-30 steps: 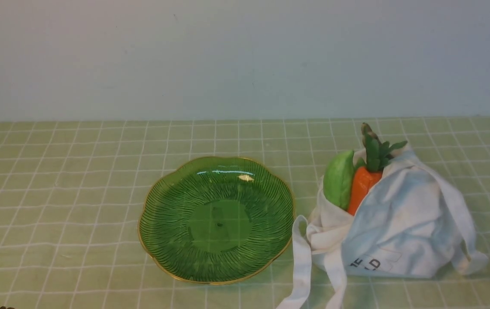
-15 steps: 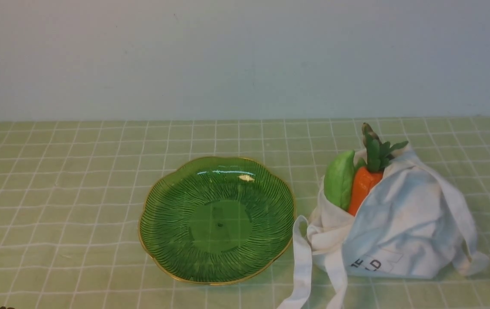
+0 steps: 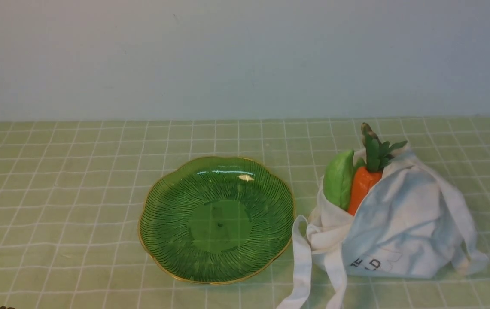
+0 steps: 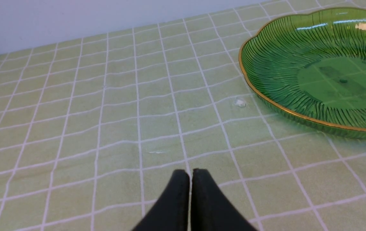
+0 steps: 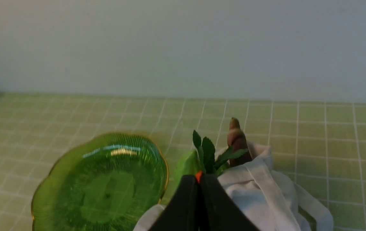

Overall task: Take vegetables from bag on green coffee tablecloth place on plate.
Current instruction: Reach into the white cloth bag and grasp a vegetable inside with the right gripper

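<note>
Plate (image 3: 217,223) centre-frame bare; vegetables (image 3: 338,179) in bag (image 3: 403,227) lower right; left gripper (image 4: 190,175), right gripper (image 5: 199,180) closed, empty; transfer not begun.

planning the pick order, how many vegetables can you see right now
3, all poking from the bag's mouth, none on the plate: a pale green one nearest the plate, the carrot beside it, a dark tip behind the carrot's leaves. More may be hidden inside.

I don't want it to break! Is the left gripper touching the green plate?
Apart. The left wrist view shows bare tablecloth between the shut left gripper and the plate.
</note>
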Robot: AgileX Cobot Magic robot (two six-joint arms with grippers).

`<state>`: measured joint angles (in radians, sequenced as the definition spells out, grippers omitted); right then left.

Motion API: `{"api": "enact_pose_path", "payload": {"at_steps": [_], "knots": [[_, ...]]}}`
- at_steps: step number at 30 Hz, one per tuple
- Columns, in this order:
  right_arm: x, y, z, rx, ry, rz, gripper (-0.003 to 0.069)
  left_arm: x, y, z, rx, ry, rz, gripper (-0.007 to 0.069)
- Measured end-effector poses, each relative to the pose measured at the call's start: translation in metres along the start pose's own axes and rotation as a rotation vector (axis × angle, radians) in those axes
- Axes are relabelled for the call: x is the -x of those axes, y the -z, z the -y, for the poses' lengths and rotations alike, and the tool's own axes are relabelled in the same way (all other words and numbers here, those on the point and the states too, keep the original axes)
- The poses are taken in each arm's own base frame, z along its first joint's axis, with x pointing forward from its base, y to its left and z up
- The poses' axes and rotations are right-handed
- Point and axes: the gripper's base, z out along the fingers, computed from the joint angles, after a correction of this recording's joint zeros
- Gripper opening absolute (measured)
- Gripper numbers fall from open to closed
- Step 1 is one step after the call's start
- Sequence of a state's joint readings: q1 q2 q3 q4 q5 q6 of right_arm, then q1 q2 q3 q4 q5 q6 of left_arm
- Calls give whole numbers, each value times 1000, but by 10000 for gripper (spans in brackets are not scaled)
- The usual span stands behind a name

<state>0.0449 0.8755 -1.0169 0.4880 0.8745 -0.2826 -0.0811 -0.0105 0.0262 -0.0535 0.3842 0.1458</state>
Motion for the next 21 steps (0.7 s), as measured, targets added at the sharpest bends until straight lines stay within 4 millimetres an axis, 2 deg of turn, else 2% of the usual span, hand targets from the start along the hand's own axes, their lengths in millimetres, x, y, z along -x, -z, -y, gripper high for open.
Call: {"api": "enact_pose_path", "payload": {"at_steps": [1, 2, 3, 5, 6, 7, 8, 9, 10, 11, 13, 16, 17, 21], "knots": [[10, -12, 3, 1, 9, -39, -15, 0, 0, 0, 0, 0, 0, -5], [22, -34, 10, 0, 7, -94, -15, 0, 0, 0, 0, 0, 0, -5], [29, -41, 11, 1, 11, -105, -15, 0, 0, 0, 0, 0, 0, -5], [44, -69, 20, -1, 4, -150, -13, 0, 0, 0, 0, 0, 0, -5], [44, -76, 22, -1, -1, -164, -13, 0, 0, 0, 0, 0, 0, -5], [53, -98, 29, -1, -18, -194, -4, 0, 0, 0, 0, 0, 0, -5], [58, -111, 33, 2, -24, -214, 6, 0, 0, 0, 0, 0, 0, -5], [59, -114, 34, 2, -25, -217, 6, 0, 0, 0, 0, 0, 0, -5], [62, -136, 40, 9, -32, -264, 31, 0, 0, 0, 0, 0, 0, -5], [60, -140, 40, 10, -33, -277, 34, 0, 0, 0, 0, 0, 0, -5], [61, -175, 48, 15, -21, -358, 104, 0, 0, 0, 0, 0, 0, -5], [57, -193, 51, 21, -13, -408, 165, 0, 0, 0, 0, 0, 0, -5], [53, -212, 51, 32, -7, -453, 236, 0, 0, 0, 0, 0, 0, -5], [36, -248, 45, 36, 45, -528, 393, 0, 0, 0, 0, 0, 0, -5]]}}
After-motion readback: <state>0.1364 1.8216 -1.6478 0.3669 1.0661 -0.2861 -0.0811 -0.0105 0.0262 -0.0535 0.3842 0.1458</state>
